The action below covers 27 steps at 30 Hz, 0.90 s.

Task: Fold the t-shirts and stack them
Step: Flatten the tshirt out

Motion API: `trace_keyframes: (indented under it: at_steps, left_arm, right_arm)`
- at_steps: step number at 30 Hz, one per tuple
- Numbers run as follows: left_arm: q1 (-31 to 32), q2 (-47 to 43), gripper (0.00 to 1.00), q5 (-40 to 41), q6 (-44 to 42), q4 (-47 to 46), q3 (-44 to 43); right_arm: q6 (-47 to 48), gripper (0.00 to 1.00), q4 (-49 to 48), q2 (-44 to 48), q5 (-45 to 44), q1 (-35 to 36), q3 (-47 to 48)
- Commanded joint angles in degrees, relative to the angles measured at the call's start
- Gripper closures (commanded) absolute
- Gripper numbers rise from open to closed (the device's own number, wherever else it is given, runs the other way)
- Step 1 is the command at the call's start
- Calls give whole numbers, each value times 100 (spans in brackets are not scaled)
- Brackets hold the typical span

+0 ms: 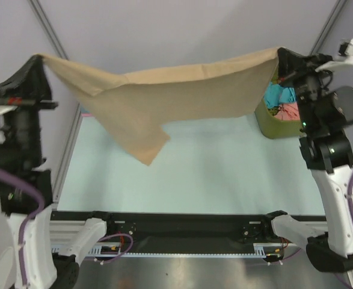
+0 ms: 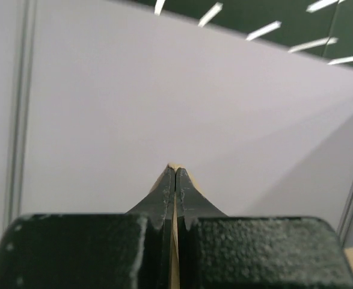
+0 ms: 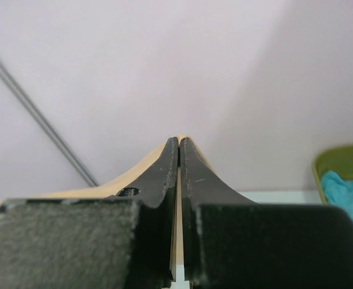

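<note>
The tan t-shirt [image 1: 182, 96] hangs in the air, stretched between both arms high above the table, with a loose corner drooping at the lower left. My left gripper [image 1: 39, 59] is shut on its left top corner; tan cloth shows between the pads in the left wrist view [image 2: 175, 165]. My right gripper [image 1: 279, 54] is shut on its right top corner, with tan cloth pinched in the right wrist view [image 3: 179, 139]. Teal and salmon t-shirts [image 1: 282, 102] lie in the bin.
The olive-green bin [image 1: 271, 123] stands at the far right of the pale table [image 1: 212, 174]; it also shows in the right wrist view [image 3: 343, 161]. A pink edge [image 1: 85, 112] peeks out at the table's far left. A grey wall stands behind.
</note>
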<state>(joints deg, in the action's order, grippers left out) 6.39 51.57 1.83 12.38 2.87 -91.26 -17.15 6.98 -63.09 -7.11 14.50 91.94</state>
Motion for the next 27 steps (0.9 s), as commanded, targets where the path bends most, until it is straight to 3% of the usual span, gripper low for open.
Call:
trace_keyframes:
  at_steps: [1, 6, 14, 19, 27]
  left_arm:
    - [2, -436, 100, 98, -542, 318, -497]
    - [301, -902, 100, 441, -1009, 591, -1138]
    - [494, -666, 100, 582, -1185, 627, -1517]
    - [494, -368, 100, 679, -1221, 399, -368]
    - [486, 545, 100, 846, -1501, -435, 2093]
  right_arm:
    - [141, 100, 189, 419, -281, 306, 43]
    - [-192, 100, 382, 912, -221, 404, 279]
    - [-412, 100, 488, 693, -220, 395, 536]
    - [-395, 100, 190, 289, -282, 404, -139]
    - [-149, 100, -846, -1325, -326, 308, -1088]
